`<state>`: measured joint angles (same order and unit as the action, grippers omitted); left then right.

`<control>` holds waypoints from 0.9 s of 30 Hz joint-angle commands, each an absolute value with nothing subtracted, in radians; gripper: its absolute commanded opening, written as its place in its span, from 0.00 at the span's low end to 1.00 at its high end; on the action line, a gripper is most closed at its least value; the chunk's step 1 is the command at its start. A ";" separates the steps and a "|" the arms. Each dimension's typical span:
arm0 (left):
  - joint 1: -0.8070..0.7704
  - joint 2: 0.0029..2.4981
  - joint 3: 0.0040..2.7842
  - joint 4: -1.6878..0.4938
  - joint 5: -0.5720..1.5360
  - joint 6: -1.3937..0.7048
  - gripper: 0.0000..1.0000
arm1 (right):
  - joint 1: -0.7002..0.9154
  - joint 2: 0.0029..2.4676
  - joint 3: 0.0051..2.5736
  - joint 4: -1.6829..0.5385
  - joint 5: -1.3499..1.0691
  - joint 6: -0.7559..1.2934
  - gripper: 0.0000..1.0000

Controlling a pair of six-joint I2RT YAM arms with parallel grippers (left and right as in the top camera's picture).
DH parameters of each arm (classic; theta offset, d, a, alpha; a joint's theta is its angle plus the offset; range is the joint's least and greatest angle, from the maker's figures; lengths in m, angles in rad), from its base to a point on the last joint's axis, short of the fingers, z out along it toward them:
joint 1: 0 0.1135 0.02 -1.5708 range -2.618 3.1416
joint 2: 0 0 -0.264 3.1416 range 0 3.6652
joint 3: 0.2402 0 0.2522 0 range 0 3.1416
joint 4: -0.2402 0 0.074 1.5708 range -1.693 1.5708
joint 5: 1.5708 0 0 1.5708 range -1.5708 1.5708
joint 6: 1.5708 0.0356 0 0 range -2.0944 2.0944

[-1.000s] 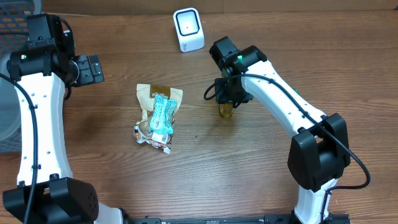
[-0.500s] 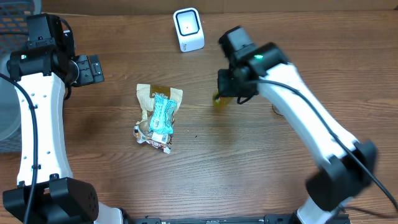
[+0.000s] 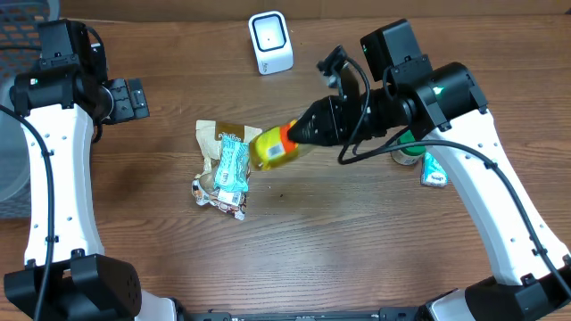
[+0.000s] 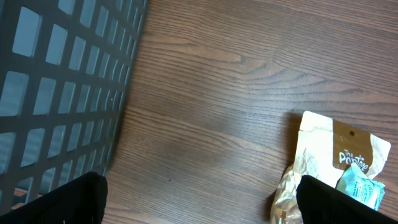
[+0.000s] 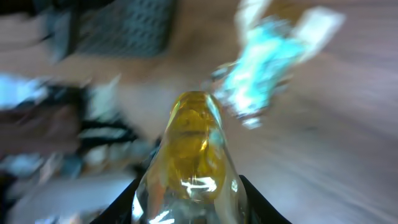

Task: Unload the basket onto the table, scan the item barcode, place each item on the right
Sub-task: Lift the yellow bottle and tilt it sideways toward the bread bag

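The left arm (image 3: 53,160) is standing along the left edge; the left gripper (image 3: 136,98) is pointing right at the far side, its jaws gaping wide around nothing; the right arm (image 3: 482,178) is bending across toward the left; the right gripper (image 3: 302,134) is clamping a yellow bottle (image 3: 272,147) sideways.

Mock shop checkout bench: barcode scanner (image 3: 270,42), basket (image 4: 68,121)

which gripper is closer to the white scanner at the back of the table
Right. The right gripper, holding the yellow bottle, is in front of the scanner and slightly to its right; the open left gripper sits farther off to the scanner's left.
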<state>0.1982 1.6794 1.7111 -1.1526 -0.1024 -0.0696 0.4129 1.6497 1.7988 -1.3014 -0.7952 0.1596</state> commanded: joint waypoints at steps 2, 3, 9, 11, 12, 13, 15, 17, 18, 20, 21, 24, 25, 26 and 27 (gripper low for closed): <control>0.196 1.667 1.730 -1.152 -0.107 -0.048 0.99 | 0.413 1.640 1.813 -1.338 -1.089 -0.012 0.29; 0.196 1.667 1.730 -1.152 -0.107 -0.048 1.00 | 0.414 1.640 1.813 -1.357 -1.097 -0.033 0.29; 0.196 1.667 1.730 -1.151 -0.108 -0.048 1.00 | 0.415 1.640 1.813 -1.497 -1.098 -0.167 0.28; 0.196 1.667 1.730 -1.152 -0.107 -0.048 1.00 | 0.415 1.640 1.813 -1.552 -1.098 -0.228 0.28; 0.196 1.667 1.730 -1.152 -0.107 -0.048 1.00 | 0.415 1.640 1.813 -1.570 -1.098 -0.255 0.28; 0.196 1.667 1.730 -1.152 -0.107 -0.048 1.00 | 0.415 1.640 1.812 -1.592 -1.098 -0.288 0.29; 0.196 1.667 1.730 -1.152 -0.107 -0.048 1.00 | 0.415 1.640 1.812 -1.623 -1.098 -0.320 0.29; 0.196 1.667 1.730 -1.151 -0.108 -0.048 1.00 | 0.418 1.640 1.812 -1.641 -1.101 -0.327 0.29; 0.196 1.667 1.730 -1.152 -0.108 -0.048 1.00 | 0.419 1.640 1.810 -1.646 -1.101 -0.327 0.29; 0.196 1.667 1.730 -1.152 -0.107 -0.048 1.00 | 0.420 1.640 1.801 -1.645 -1.102 -0.327 0.29; 0.196 1.667 1.730 -1.152 -0.107 -0.048 1.00 | 0.419 1.640 1.796 -1.645 -1.102 -0.327 0.29; 0.196 1.667 1.730 -1.152 -0.107 -0.048 1.00 | 0.419 1.640 1.788 -1.645 -1.102 -0.327 0.29; 0.196 1.667 1.730 -1.152 -0.107 -0.048 1.00 | 0.419 1.640 1.788 -1.645 -1.102 -0.327 0.29; 0.196 1.667 1.730 -1.151 -0.107 -0.048 1.00 | 0.420 1.640 1.788 -1.645 -1.102 -0.327 0.29; 0.196 1.667 1.730 -1.151 -0.107 -0.048 1.00 | 0.419 1.640 1.788 -1.645 -1.102 -0.327 0.29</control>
<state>0.1982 1.6794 1.7111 -1.1526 -0.1024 -0.0696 0.4141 1.6497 1.7901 -1.6459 -1.0435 -0.3054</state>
